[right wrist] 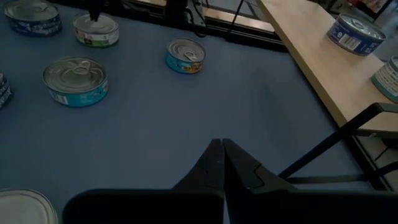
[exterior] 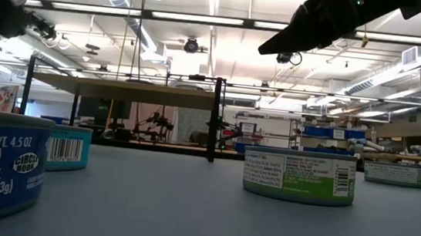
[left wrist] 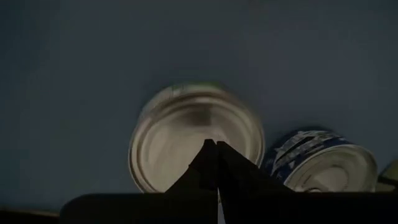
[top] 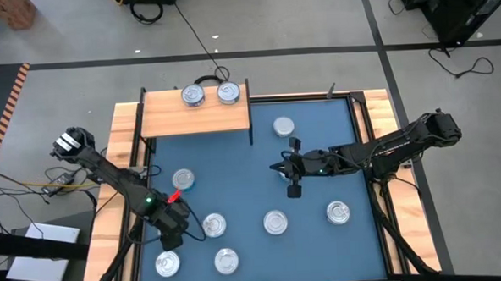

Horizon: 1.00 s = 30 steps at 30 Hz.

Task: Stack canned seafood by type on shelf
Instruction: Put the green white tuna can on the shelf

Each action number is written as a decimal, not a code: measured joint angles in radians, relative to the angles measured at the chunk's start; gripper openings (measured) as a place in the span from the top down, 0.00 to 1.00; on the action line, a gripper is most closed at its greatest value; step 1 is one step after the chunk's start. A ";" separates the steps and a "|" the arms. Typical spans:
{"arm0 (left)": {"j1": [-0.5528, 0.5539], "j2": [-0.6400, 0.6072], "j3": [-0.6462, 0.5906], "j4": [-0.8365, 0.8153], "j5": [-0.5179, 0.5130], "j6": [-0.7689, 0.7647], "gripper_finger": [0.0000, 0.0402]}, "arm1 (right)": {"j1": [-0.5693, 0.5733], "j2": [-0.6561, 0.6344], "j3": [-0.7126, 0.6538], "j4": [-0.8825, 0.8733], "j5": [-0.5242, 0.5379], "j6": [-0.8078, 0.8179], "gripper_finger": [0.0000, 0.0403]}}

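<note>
Both grippers were pinched together, empty: left gripper (top: pixel 170 239) low over near-left cans, right gripper (top: pixel 291 168) mid-table. Two cans (top: pixel 193 95) sat on the shelf (top: pixel 165 119), eight cans (top: pixel 275 222) scattered on the table (top: pixel 235 175).

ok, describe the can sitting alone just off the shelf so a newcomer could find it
Start from the wooden shelf at the far left of the blue table, which carries two cans. Just past the shelf's right end, on the tabletop, stands one can. It is the only table can at the far edge; the others lie nearer the front, beyond the shut right gripper.
</note>
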 joint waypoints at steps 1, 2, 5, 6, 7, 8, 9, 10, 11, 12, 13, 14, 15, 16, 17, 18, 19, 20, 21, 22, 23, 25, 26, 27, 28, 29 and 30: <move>-0.005 0.012 -0.002 0.001 0.009 -0.007 1.00 | 0.000 0.000 0.000 0.000 0.000 -0.007 0.99; -0.009 0.023 -0.004 0.001 0.017 -0.011 1.00 | 0.001 0.000 0.000 0.000 0.000 -0.010 0.99; -0.012 0.048 -0.004 0.023 0.015 -0.023 1.00 | 0.003 0.000 0.000 -0.001 0.000 -0.010 0.99; -0.012 0.057 -0.003 0.028 0.005 -0.026 1.00 | 0.004 0.000 0.000 -0.001 0.000 -0.011 0.99; -0.012 0.062 -0.002 0.028 -0.004 -0.029 1.00 | 0.005 0.000 0.000 0.000 0.000 -0.016 0.99; -0.011 0.065 -0.002 0.027 -0.016 -0.030 1.00 | 0.008 0.000 0.000 0.000 0.000 -0.023 0.99; -0.008 0.067 0.000 0.027 -0.031 -0.030 1.00 | 0.011 0.000 0.000 0.000 0.000 -0.034 0.99; -0.002 0.068 0.000 0.026 -0.045 -0.029 1.00 | 0.015 0.000 0.000 0.000 0.000 -0.044 0.99; 0.005 0.068 0.001 0.023 -0.065 -0.029 1.00 | 0.019 0.000 0.000 0.001 0.000 -0.057 0.99; 0.013 0.068 0.001 0.021 -0.087 -0.029 1.00 | 0.023 0.000 0.000 0.002 0.000 -0.063 0.99; 0.020 0.068 0.001 0.019 -0.103 -0.029 1.00 | 0.025 0.000 0.000 0.002 0.000 -0.068 0.99; 0.028 0.068 0.001 0.019 -0.118 -0.024 1.00 | 0.028 0.000 0.000 0.002 0.000 -0.070 0.99; 0.034 0.068 0.001 0.020 -0.133 -0.015 1.00 | 0.030 0.000 0.000 0.002 0.000 -0.070 0.99; 0.042 0.068 0.000 0.022 -0.148 0.003 1.00 | 0.031 0.000 0.000 0.002 0.000 -0.070 0.99; 0.052 0.068 0.000 0.027 -0.163 0.022 1.00 | 0.030 0.000 0.000 0.003 0.000 -0.070 0.99; 0.064 0.068 0.000 0.035 -0.185 0.038 1.00 | 0.030 0.000 0.000 0.002 0.000 -0.070 0.99; 0.079 0.068 -0.001 0.043 -0.209 0.056 1.00 | 0.030 0.000 0.000 0.002 0.000 -0.070 0.99; 0.094 0.069 -0.001 0.051 -0.229 0.074 1.00 | 0.030 0.000 0.000 0.002 0.000 -0.071 0.99; 0.110 0.070 -0.002 0.056 -0.250 0.090 1.00 | 0.030 0.000 0.000 0.002 0.000 -0.074 0.99; 0.126 0.070 -0.003 0.061 -0.267 0.111 1.00 | 0.030 0.000 0.000 0.002 0.000 -0.078 0.99; 0.144 0.070 -0.004 0.068 -0.279 0.137 1.00 | 0.030 0.000 0.000 0.002 0.000 -0.081 0.99; 0.179 0.071 -0.004 0.096 -0.301 0.190 1.00 | 0.030 0.000 0.000 0.002 0.000 -0.081 0.99; 0.198 0.072 -0.004 0.112 -0.314 0.218 1.00 | 0.030 0.000 0.000 0.002 0.000 -0.081 0.99; 0.216 0.072 -0.005 0.125 -0.327 0.246 1.00 | 0.030 0.000 0.000 0.002 0.000 -0.081 0.99; 0.234 0.072 -0.005 0.134 -0.335 0.273 1.00 | 0.030 0.000 0.000 0.002 0.000 -0.081 0.99; 0.252 0.072 -0.005 0.146 -0.345 0.299 1.00 | 0.030 0.000 0.000 0.002 0.000 -0.081 0.99; 0.269 0.075 -0.006 0.165 -0.350 0.328 1.00 | 0.030 0.000 0.000 0.002 0.000 -0.081 0.99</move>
